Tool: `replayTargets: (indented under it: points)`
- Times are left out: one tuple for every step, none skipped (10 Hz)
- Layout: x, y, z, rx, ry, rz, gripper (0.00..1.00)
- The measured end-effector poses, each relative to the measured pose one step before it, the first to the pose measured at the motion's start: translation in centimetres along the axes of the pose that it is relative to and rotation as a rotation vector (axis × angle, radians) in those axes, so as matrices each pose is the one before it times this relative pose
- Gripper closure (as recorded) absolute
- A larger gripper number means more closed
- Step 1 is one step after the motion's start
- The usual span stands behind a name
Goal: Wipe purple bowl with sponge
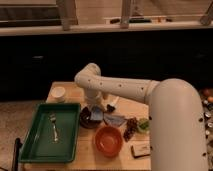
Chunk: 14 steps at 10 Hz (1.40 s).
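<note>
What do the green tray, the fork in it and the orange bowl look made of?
Green tray: probably plastic, uniform matte colour, moulded rim. Fork: likely metal, thin, pale grey. Orange bowl: plastic or glazed ceramic, smooth, soft sheen; can't tell which. Gripper is above the purple bowl, between tray and orange bowl.

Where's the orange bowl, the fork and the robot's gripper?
orange bowl [109, 140], camera view, its inside.
fork [53, 128], camera view, its handle.
gripper [97, 111], camera view, its tip, at the purple bowl [84, 120].
</note>
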Motion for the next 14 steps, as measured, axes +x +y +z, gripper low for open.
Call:
replayTargets:
  points:
    - [0.797,-0.281,0.077,-0.00653,0.00949,0.00208,0.99]
    - [0.289,-0.789,-0.031,-0.00239,0.00573,-0.00802,0.99]
    - [-0.033,-1.412,-0.029,-0.0005,0.00564,-0.02758,0.99]
    - [-0.234,-1.282,-0.056,0.00381,0.00038,-0.02919,0.99]
    - [-0.295,-1.144,0.003,0.0037,-0.00043,-0.03171,0.99]
    - [-0.659,-1.354,-0.035,0.01316,-0.00395,-0.03971,0.99]
    - [-1.141,-0.558,-0.045,0.00677,-0.00633,-0.03234,0.99]
    - [-0.938,-0.195,0.041,0.00981,-0.0061,-0.01385,0.99]
    - [-1.161,-0.165,0.024,0.01603,-0.00605,-0.01155,0.99]
    - [-1.277,0.709,0.107,0.0031,-0.01219,-0.00069,0.99]
    - [-0.655,0.818,0.09,0.00021,-0.00922,0.00735,0.99]
    - [-0.282,0.62,0.071,0.00128,-0.00549,0.00727,0.99]
    - [-0.366,0.516,0.083,0.00571,-0.01025,0.0102,0.99]
    - [0.039,-0.246,-0.012,0.00256,0.00124,0.00105,0.99]
